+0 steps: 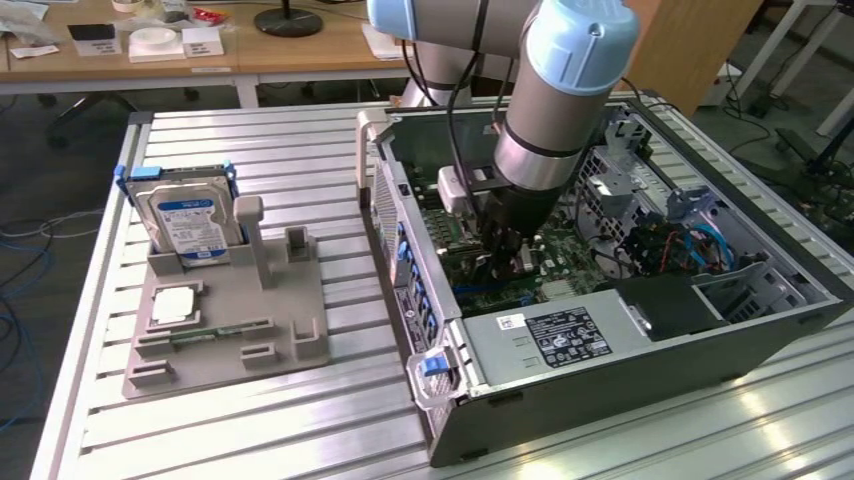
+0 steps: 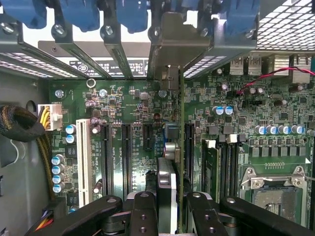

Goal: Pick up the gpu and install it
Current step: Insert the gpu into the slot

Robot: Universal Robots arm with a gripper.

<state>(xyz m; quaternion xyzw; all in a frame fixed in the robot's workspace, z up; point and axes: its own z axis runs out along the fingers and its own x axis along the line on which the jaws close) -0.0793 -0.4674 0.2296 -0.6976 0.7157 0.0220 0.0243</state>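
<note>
Deep inside the open PC case [image 1: 747,330] on the slatted table [image 1: 267,420], the arm's end effector [image 1: 505,262] hangs over the motherboard [image 2: 133,103], its fingers [image 2: 145,211] clamped on the gpu [image 2: 167,189], which stands on edge between them, a slim card seen from above with its metal bracket [image 2: 179,37] reaching toward the slotted rear wall of the case. From the wrist view the card runs parallel to the long black expansion slots [image 2: 125,157] and appears to sit over the one just beside the memory slots [image 2: 224,167]; whether its lower edge has already met the slot cannot be told. Seating it well looks to depend on keeping the card upright and square to the slot along its whole length, with the bracket lined up with its gap at the rear panel under the blue clips [image 2: 130,12], so that pressure goes straight down and not onto one corner; a tilt could jam the edge connector or scrape nearby capacitors [image 2: 221,110]. At the exterior view's left, a grey fixture [image 1: 227,330] on the table holds a hard drive [image 1: 187,225] upright and a small memory stick [image 1: 207,335] lying flat, well apart from the case. The power supply [image 1: 561,335] fills the near corner of the case, beside the working area
</note>
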